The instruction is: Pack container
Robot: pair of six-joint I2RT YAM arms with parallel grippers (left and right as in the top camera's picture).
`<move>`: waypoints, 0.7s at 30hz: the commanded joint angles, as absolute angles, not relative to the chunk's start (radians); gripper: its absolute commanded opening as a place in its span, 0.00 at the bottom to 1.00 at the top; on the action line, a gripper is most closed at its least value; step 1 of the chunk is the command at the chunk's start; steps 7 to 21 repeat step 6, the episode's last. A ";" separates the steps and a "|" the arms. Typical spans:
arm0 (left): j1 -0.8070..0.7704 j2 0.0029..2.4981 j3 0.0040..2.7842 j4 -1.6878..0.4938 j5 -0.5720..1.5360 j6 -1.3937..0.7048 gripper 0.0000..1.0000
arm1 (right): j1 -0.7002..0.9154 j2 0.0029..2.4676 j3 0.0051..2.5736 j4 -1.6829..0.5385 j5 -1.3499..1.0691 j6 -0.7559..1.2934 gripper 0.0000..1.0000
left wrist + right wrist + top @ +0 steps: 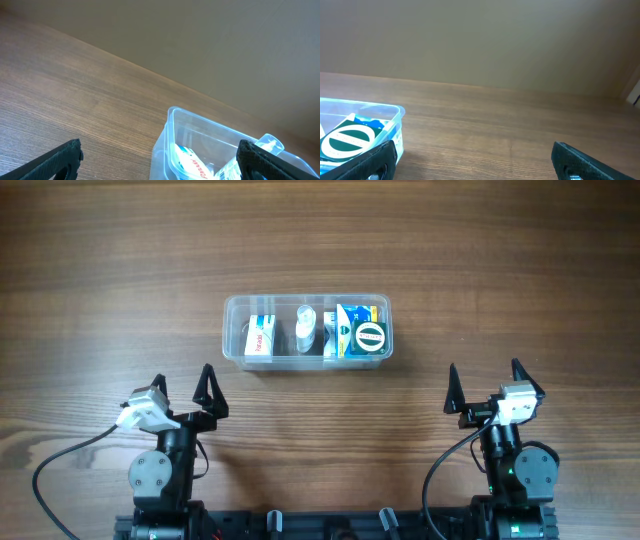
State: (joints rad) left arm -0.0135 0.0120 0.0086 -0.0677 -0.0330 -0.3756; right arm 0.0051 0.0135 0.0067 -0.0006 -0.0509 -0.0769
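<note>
The clear plastic container sits at the table's middle. Inside it are a white box with red print at the left, a clear bottle in the middle, and a blue box topped by a green box with a white round logo at the right. The container also shows in the left wrist view and the right wrist view. My left gripper is open and empty near the front left. My right gripper is open and empty near the front right. Both are well short of the container.
Bare wood-grain table surrounds the container on all sides. The arm bases and cables sit along the front edge. A plain wall rises beyond the table's far edge in the wrist views.
</note>
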 commanded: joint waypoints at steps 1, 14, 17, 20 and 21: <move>-0.008 0.003 0.006 -0.069 -0.043 -0.355 1.00 | 0.010 0.004 0.005 0.002 -0.047 -0.078 1.00; -0.008 0.003 0.006 -0.069 -0.043 -0.355 1.00 | 0.010 0.004 0.005 0.002 -0.047 -0.079 1.00; -0.008 0.003 0.006 -0.069 -0.043 -0.355 1.00 | 0.010 0.004 0.005 0.002 -0.047 -0.079 1.00; -0.008 0.003 0.006 -0.069 -0.043 -0.355 1.00 | 0.010 0.004 0.005 0.002 -0.047 -0.079 1.00; -0.008 0.003 0.006 -0.069 -0.043 -0.355 1.00 | 0.010 0.004 0.005 0.002 -0.047 -0.079 1.00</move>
